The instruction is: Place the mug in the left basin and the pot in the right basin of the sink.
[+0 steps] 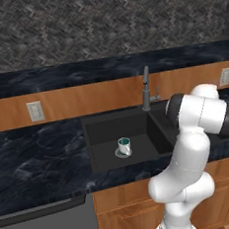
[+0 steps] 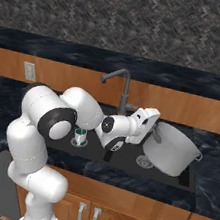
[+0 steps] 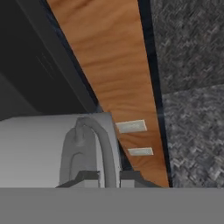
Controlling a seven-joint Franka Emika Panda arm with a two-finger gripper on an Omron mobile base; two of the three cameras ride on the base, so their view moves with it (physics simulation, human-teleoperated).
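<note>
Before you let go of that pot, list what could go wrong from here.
1. The pot hangs tilted over the right basin, held at one handle by the gripper; an off-centre hold like that may let it swing or slip.
2. Its far side looks close to the counter edge, so a release here might leave it propped on the rim.
3. The faucet stands just behind the wrist, so lifting out carelessly could strike it.

Glossy white rounded arm (image 2: 41,136) segments meet at dark bands around the joints.
</note>
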